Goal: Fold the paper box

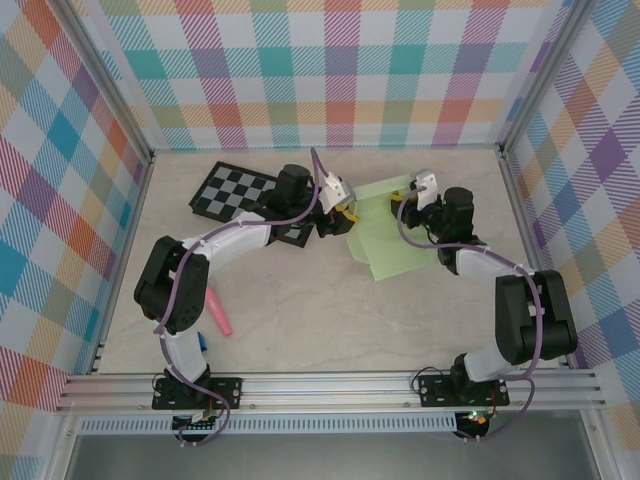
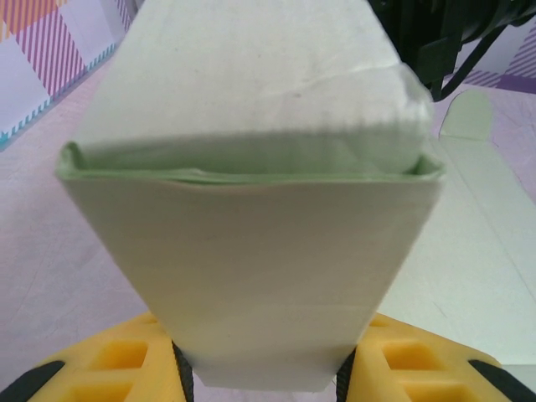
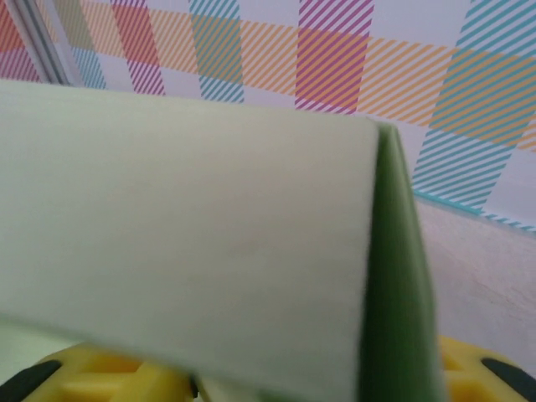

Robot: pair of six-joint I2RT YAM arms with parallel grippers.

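Robotics laboratory test cell, viewed from above. Enclosed on the left, far and right sides by panels [image 1: 330, 70] printed in pastel plaid, joined at the corners by bare aluminium posts [image 1: 105, 85]. Floored with a pale, stone-patterned worktop [image 1: 330, 320]. Edged on the near side by slotted aluminium rails [image 1: 330, 385], with a left arm [image 1: 175, 285] and a right arm [image 1: 525, 315] bolted side by side, cables exposed. At far left, a black-and-grey checkerboard [image 1: 235, 190] lying flat.
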